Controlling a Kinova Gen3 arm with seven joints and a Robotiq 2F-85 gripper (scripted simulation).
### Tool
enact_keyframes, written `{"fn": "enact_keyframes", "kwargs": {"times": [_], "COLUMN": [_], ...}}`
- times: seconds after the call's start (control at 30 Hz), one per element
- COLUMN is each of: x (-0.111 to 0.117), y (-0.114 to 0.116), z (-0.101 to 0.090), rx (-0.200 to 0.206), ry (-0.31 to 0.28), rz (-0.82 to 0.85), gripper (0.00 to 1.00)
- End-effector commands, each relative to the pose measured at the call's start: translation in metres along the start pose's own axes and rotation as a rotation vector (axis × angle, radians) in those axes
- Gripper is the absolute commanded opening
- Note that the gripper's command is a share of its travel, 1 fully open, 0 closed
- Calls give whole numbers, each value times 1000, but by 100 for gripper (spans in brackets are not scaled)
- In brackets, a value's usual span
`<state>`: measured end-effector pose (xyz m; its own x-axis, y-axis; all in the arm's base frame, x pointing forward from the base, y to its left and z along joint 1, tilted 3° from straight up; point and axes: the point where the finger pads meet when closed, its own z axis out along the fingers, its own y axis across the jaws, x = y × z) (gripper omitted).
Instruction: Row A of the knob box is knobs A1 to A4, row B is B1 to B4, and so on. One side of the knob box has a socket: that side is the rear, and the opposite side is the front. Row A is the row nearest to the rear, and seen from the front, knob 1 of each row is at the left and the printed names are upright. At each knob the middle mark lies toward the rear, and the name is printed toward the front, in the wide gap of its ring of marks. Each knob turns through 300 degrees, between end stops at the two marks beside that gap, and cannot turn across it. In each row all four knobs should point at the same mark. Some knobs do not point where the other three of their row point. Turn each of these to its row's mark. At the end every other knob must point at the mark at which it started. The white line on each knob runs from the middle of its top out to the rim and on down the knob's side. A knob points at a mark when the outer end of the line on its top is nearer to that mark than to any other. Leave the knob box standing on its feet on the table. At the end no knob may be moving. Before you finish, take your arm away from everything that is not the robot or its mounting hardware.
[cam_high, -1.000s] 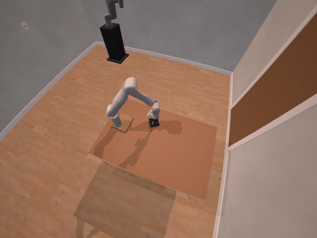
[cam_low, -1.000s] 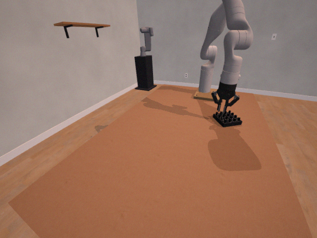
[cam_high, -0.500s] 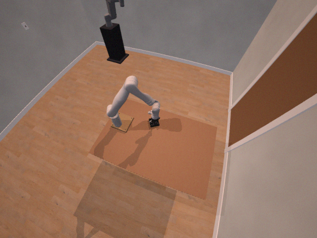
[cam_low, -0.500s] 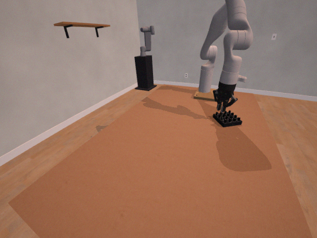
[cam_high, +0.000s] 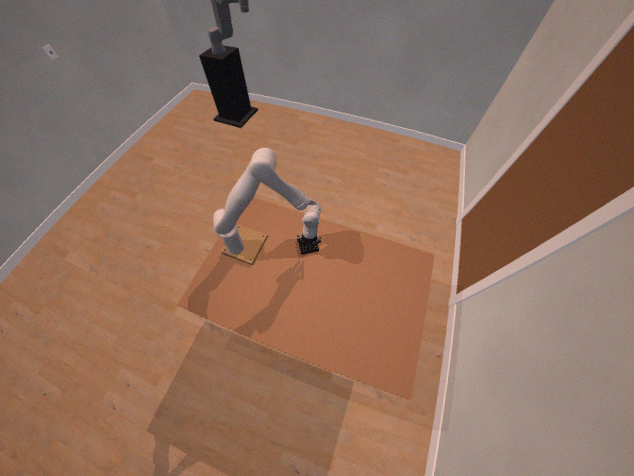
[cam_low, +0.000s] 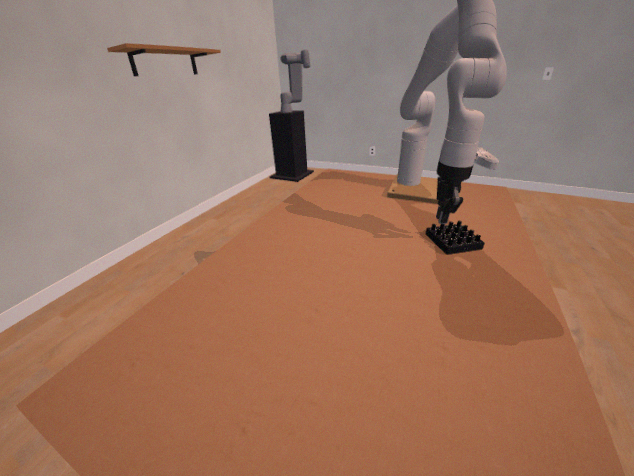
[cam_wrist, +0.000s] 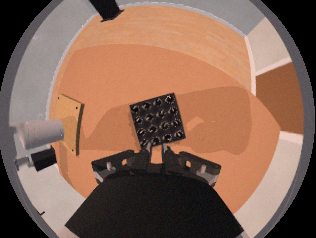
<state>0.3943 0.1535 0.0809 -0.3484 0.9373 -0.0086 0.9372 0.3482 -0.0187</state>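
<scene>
The black knob box (cam_high: 309, 250) (cam_low: 464, 249) (cam_wrist: 158, 120) stands on the orange mat, with upright black knobs in a four-by-four grid. It appears slightly turned in the wrist view. My gripper (cam_low: 442, 220) (cam_wrist: 156, 148) points down at the box edge nearest it in the wrist view. Its fingertips are a small gap apart, with nothing seen held between them. The left fingertip overlaps the view of the knobs at that edge, so contact cannot be told. White marks show around the knobs, but names, pointing lines and the socket are too small to read.
The orange mat (cam_high: 358, 307) (cam_low: 256, 333) (cam_wrist: 100, 75) lies under the box. The arm's yellowish base plate (cam_high: 258, 245) (cam_low: 396, 193) (cam_wrist: 73, 142) is beside it. A black pedestal (cam_high: 227, 84) (cam_low: 289, 146) with another arm stands far off. My arm's shadow falls across the box area.
</scene>
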Motion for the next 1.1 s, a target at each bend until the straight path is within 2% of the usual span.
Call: {"fn": "enact_keyframes", "kwargs": {"times": [0.0,0.1,0.17,0.67,0.73,1.07], "x": [5,6,6,7,7,8], "y": [1,2,2,9,9,14], "z": [-2,-3,-3,-13,-13,-19], "rx": [-3,-8,-8,-34,-34,-48], "ry": [-7,-5,-5,16,16,34], "rz": [80,213,213,783,783,1040], "gripper": [19,19,19,19,19,19]}}
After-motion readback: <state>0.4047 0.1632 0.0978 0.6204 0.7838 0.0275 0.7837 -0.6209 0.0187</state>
